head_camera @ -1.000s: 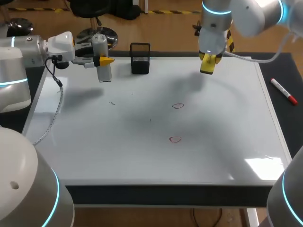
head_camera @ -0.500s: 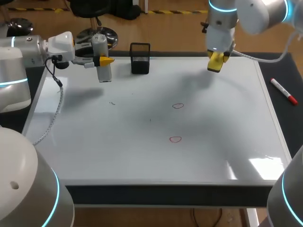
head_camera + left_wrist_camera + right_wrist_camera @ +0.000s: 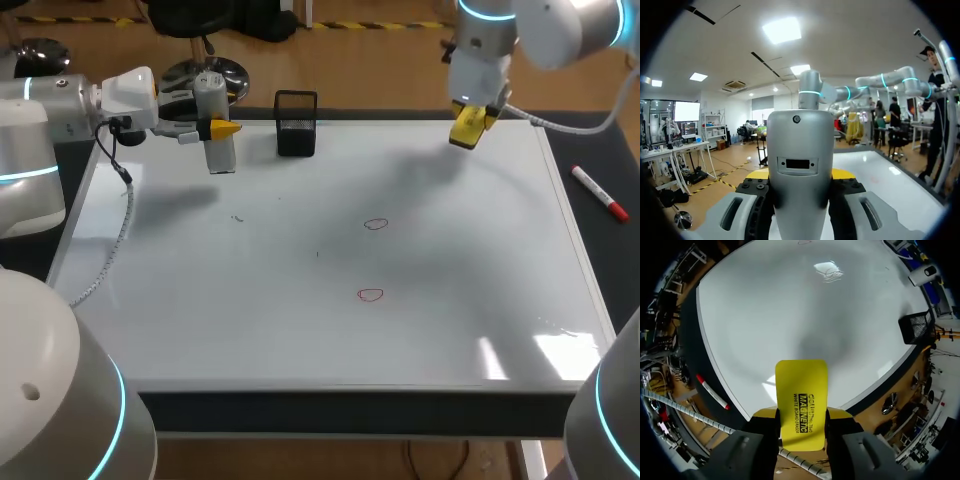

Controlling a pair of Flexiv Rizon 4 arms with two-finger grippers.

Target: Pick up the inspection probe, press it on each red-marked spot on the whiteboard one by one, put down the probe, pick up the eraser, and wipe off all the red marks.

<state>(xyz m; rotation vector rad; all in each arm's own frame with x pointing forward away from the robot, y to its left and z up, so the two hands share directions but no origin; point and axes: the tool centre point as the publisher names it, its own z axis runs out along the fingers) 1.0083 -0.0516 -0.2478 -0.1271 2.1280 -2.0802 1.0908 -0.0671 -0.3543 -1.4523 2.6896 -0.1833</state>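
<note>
Grips a grey cylindrical metal inspection probe (image 3: 218,150) in the left claw (image 3: 222,129), yellow-tipped fingers pressed on it from both sides, upright over the far left part of the large white rectangular whiteboard (image 3: 250,330); cannot tell whether its lower end touches the board. From the left wrist, shows the probe (image 3: 800,160) filling the gap of the left claw (image 3: 800,175). Clamps a flat yellow rectangular eraser (image 3: 466,128) in the right claw (image 3: 468,122), above the board's far edge toward its right corner, clear of the surface. From the right wrist, shows the eraser (image 3: 801,400) jutting out ahead of the right claw (image 3: 802,415), pinched on both sides. Shows two small red marks, ring-shaped, near the board's middle, one (image 3: 375,224) farther off than the other (image 3: 371,294), both well apart from either claw. Also shows a black mesh box-shaped holder (image 3: 296,123) at the far edge near the probe, and a white marker pen with red ends (image 3: 599,192) on the dark counter (image 3: 600,150) right of the board.
</note>
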